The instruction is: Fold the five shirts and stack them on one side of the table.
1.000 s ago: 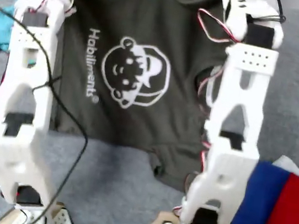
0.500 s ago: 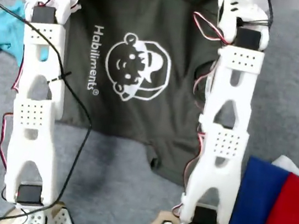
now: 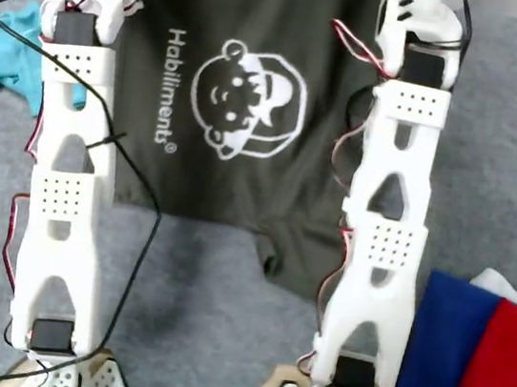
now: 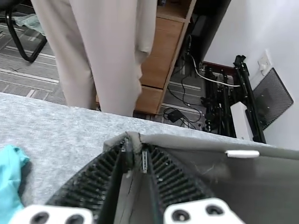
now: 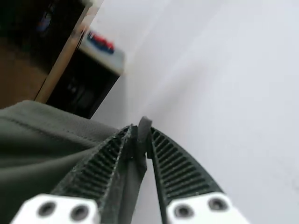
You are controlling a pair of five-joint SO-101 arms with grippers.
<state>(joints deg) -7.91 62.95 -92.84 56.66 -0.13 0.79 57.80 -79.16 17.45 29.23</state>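
Nearest you, the folded blue and red shirts (image 3: 471, 363) sit at the right of the grey bench (image 3: 193, 319). The dark olive printed T-shirt (image 3: 240, 186) is under both arms with its far side lifted off the bench, its length running across, collar end probably toward the right arm. At its far edge your left pincer (image 4: 135, 151) and right pincer (image 5: 140, 135) are each clamped on that fabric, so the cloth hangs back toward you; that edge is cut off overhead.
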